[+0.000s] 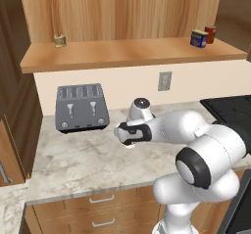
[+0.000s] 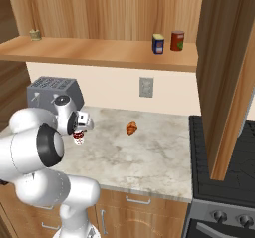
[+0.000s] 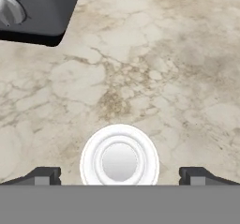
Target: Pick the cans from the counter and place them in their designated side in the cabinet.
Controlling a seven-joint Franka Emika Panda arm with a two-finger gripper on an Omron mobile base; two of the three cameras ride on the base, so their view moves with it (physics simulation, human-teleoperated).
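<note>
The hand point(image 3: 119, 175) points straight down with its fingers point(image 3: 44, 175) spread wide apart, one on each side of the pale lid of the red-and-white can point(image 3: 119, 161), which stands upright on the tabletop point(image 3: 154, 68) toward its left end. The right base view shows the can's red side point(image 2: 78, 138) under the hand and a croissant point(image 2: 131, 128) nearby. The toaster point(image 1: 82, 106) sits by the back edge. On the cabinet point(image 1: 132, 52) shelf, the blue can point(image 1: 198, 38) stands beside a dark red can point(image 1: 210, 34) at the right end; an olive can point(image 1: 60, 40) stands at the left.
</note>
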